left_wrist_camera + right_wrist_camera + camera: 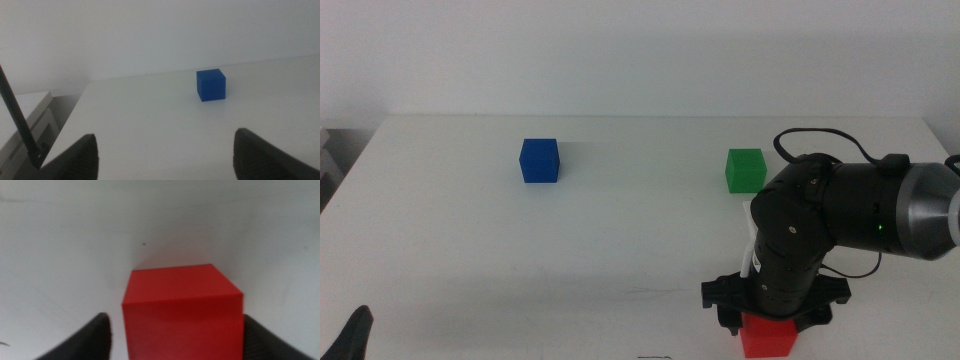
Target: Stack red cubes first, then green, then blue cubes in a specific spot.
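Note:
The red cube [767, 338] sits on the table near the front edge, right of centre. My right gripper [772, 316] is down over it. In the right wrist view the red cube [182, 312] fills the space between the two dark jaws, which stand open on either side of it with a thin gap on one side. Further back on the right stands the green cube [745, 169]. The blue cube [539, 160] rests at the back left and also shows as the blue cube [210, 85] ahead of my left gripper [165, 147], which is open and holds nothing.
The white table [620, 240] is bare between the cubes. My left gripper [355, 335] waits at the front left corner. The right arm's dark body [840, 215] reaches in from the right, just in front of the green cube.

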You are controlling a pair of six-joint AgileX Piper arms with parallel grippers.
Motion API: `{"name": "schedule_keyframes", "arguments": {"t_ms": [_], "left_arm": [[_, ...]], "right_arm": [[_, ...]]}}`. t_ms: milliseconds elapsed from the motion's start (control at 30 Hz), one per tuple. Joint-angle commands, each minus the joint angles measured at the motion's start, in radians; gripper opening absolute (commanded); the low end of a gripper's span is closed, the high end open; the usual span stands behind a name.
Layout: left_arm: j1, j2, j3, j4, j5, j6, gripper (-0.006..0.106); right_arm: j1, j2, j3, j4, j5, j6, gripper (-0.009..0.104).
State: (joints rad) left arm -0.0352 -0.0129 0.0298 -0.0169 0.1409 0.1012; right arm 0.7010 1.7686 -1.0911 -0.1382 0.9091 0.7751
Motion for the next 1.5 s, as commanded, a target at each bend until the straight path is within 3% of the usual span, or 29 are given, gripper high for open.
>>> {"name": "schedule_keyframes", "arguments": {"t_ms": [0,167,200,233,667,1033,1467], "left_arm": [[-0.003,-0.021,-0.003,-0.005,-0.078,-0.005,0.091],[-0.003,-0.021,-0.003,-0.005,-0.078,-0.005,0.091],[-0.003,-0.021,-0.003,-0.005,-0.078,-0.005,0.091],[-0.003,-0.021,-0.003,-0.005,-0.078,-0.005,0.091],[-0.003,-0.021,-0.003,-0.005,-0.078,-0.005,0.091],[-0.003,-0.021,-0.003,-0.005,-0.078,-0.005,0.091],[-0.003,-0.021,-0.003,-0.005,-0.078,-0.005,0.091]], "right_arm": [[0.002,-0.038,-0.027,-0.001,-0.012,-0.011,0.048],[0.002,-0.037,-0.027,-0.003,-0.011,-0.012,0.019],[0.015,-0.037,-0.046,-0.003,0.011,-0.018,0.0],[0.022,-0.037,-0.068,-0.003,0.033,-0.023,-0.001],[0.134,0.143,-0.435,-0.005,0.194,0.005,-0.001],[0.139,0.303,-0.696,-0.025,0.262,0.004,-0.001],[0.093,0.376,-0.766,-0.056,0.277,0.004,-0.001]]}}
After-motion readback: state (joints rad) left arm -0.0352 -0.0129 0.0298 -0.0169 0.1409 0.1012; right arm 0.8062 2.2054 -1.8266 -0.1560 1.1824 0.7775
